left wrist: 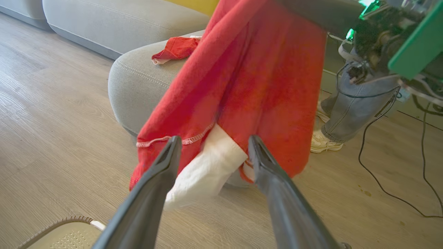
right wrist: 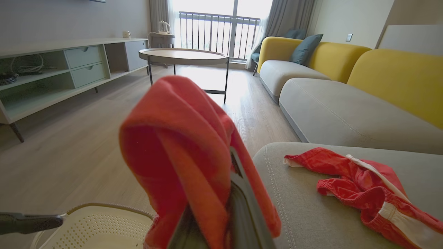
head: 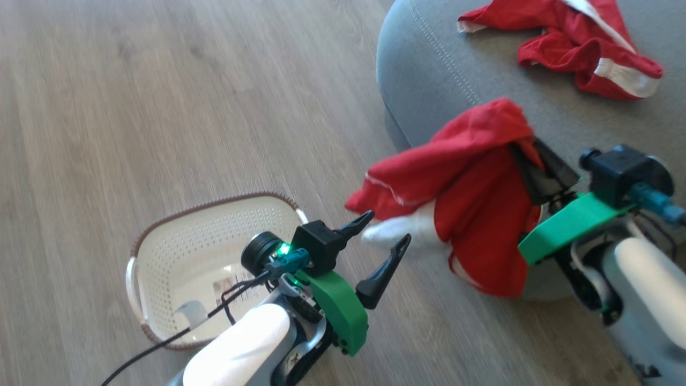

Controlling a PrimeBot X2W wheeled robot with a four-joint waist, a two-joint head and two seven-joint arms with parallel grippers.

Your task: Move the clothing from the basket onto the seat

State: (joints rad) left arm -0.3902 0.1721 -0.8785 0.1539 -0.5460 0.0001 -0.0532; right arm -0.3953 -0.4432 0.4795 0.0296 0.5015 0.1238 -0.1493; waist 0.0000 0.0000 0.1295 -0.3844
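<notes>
My right gripper (head: pixel 530 161) is shut on a red garment (head: pixel 471 203) that hangs beside the grey seat's (head: pixel 439 69) rounded corner. The fabric drapes over the fingers and hides their tips (right wrist: pixel 214 214). My left gripper (head: pixel 390 228) stands open just left of it. In the left wrist view the garment's white panel (left wrist: pixel 211 166) hangs between the left gripper's (left wrist: pixel 214 140) spread fingers. A second red and white garment (head: pixel 579 48) lies on the seat (right wrist: pixel 304 207). The cream basket (head: pixel 214 268) sits on the floor below my left arm, holding no clothing.
A person's leg in jeans and a pale shoe (left wrist: pixel 349 107) stands beyond the seat, with a black cable (left wrist: pixel 380 180) on the wood floor. Further off are a round coffee table (right wrist: pixel 183 57), a low cabinet (right wrist: pixel 69 69) and a yellow-backed sofa (right wrist: pixel 346 107).
</notes>
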